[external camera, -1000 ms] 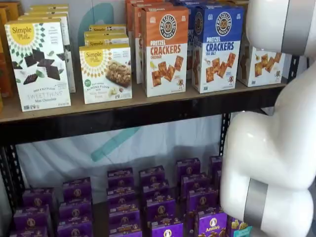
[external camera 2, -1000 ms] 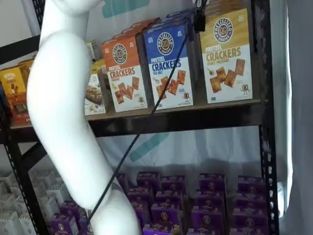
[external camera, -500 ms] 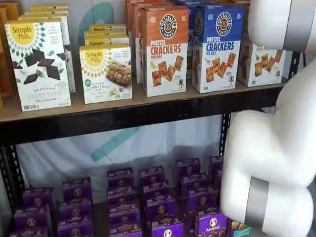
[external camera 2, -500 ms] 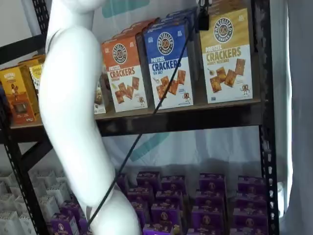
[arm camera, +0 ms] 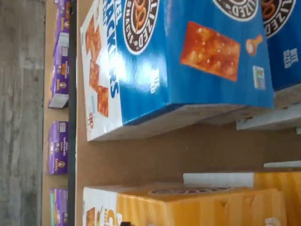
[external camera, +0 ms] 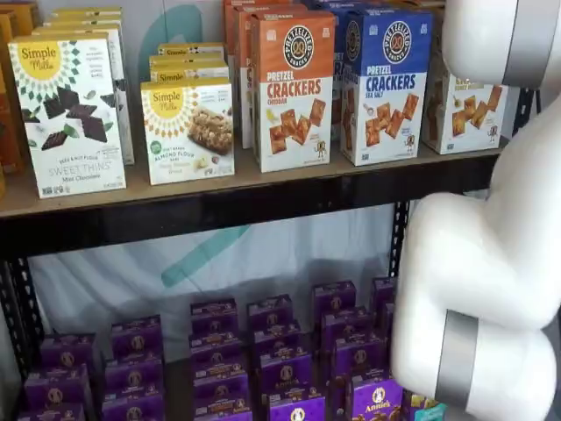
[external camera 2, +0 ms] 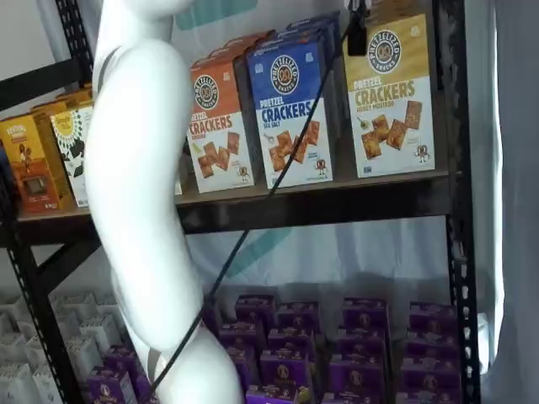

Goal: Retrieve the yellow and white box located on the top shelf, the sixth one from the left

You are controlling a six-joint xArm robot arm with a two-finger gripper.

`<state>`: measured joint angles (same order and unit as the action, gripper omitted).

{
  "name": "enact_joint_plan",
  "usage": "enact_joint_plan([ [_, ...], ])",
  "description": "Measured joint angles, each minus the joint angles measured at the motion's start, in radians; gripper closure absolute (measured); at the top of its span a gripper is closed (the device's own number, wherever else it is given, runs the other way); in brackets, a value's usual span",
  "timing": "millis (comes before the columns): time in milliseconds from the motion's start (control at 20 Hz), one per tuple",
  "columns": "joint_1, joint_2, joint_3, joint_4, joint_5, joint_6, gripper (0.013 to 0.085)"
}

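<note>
The yellow and white box [external camera 2: 392,97] stands upright at the right end of the top shelf [external camera 2: 337,192], next to a blue cracker carton [external camera 2: 295,109]. In a shelf view it is partly hidden behind my white arm [external camera: 465,112]. In the wrist view its yellow top [arm camera: 197,207] lies close beneath the camera, across a strip of bare shelf board [arm camera: 141,160] from the blue carton [arm camera: 188,61]. Of my gripper [external camera 2: 355,29] only a black finger shows, hanging from the view's top edge just left of the yellow box's top, with a cable beside it. No gap can be made out.
An orange cracker carton [external camera: 294,92] and white Simple Mills boxes [external camera: 66,114] stand further left on the shelf. Purple boxes [external camera: 280,360] fill the lower level. A black upright [external camera 2: 450,168] stands right of the yellow box. My arm [external camera 2: 135,194] crosses the view.
My arm has swung to the right across the shelf front. The black finger has drifted slightly right, closer to the yellow box's top. The boxes have not moved.
</note>
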<state>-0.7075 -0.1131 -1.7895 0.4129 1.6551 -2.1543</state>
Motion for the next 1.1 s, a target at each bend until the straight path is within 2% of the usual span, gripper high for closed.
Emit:
enact_joint_plan([
  [350, 0.017, 0.033, -0.038, -0.059, 0.036, 0.002, 0.0130],
  [750, 0.049, 0.089, -0.123, -0.159, 0.121, 0.010, 0.0130],
  [1100, 0.069, 0.105, -0.145, -0.211, 0.134, 0.012, 0.0130],
])
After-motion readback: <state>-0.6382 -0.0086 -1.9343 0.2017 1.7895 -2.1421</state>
